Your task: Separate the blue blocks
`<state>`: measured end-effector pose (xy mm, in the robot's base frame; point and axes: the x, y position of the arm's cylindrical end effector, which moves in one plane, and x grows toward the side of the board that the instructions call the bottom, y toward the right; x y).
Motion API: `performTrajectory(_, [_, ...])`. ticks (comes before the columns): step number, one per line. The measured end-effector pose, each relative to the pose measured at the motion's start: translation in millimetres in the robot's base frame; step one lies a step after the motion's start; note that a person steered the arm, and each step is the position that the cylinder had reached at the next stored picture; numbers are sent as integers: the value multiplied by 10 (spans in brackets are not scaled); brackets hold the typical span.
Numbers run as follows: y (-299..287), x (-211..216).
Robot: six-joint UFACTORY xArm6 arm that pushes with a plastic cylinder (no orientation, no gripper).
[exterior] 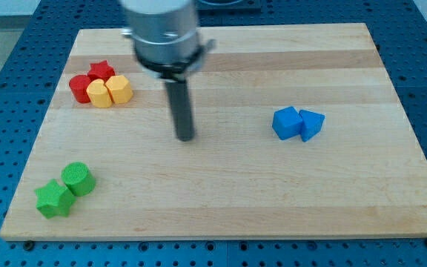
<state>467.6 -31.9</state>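
A blue cube and a blue triangular block sit touching each other at the view's right of the wooden board. My tip is near the board's middle, well to the view's left of the blue cube and apart from every block.
A red star, a red cylinder and two yellow blocks cluster at the view's upper left. A green cylinder and a green star sit at the lower left. A blue perforated table surrounds the board.
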Motion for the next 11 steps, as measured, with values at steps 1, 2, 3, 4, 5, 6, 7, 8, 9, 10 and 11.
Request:
performTrajectory(1, [588,-263])
performTrajectory(2, [1114,-701])
performTrajectory(3, [1829,-843])
performTrajectory(4, [2163,-667])
performTrajectory(5, [2075,-201])
performTrajectory(6, [2024,-106])
performTrajectory(7, [1884,-106])
performTrajectory(8, [1653,-106])
performTrajectory(9, [1394,-106])
performTrajectory(10, [1159,-106])
performTrajectory(11, [894,-106])
